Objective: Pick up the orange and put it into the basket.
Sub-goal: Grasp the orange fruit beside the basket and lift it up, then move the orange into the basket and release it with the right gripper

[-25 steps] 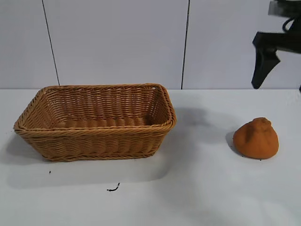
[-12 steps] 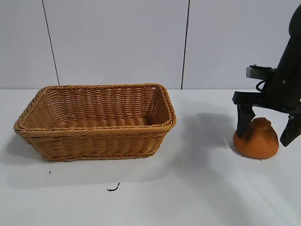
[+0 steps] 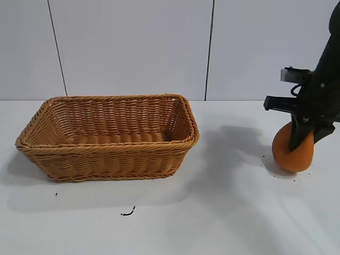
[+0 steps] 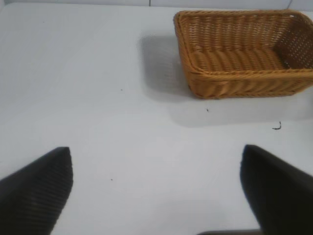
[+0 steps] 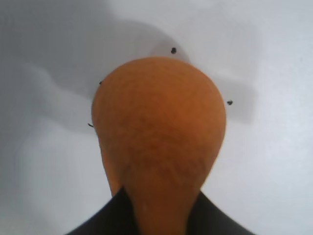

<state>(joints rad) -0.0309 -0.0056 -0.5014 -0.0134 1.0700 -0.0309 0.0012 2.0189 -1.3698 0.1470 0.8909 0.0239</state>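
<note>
White table [image 3: 223, 212], orange [image 3: 289, 154] clamped in right hand [image 3: 303, 139], lifted.

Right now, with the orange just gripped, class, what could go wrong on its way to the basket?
1. The right gripper pinches the rounded, squashed-looking orange near its top; it might slip out during the lift.
2. The basket stands well to the side, and its raised braided rim could catch a low-carried orange.

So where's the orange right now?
In the exterior view, the orange is at the far right, pinched in the right gripper just above the table, well apart from the basket.
</note>
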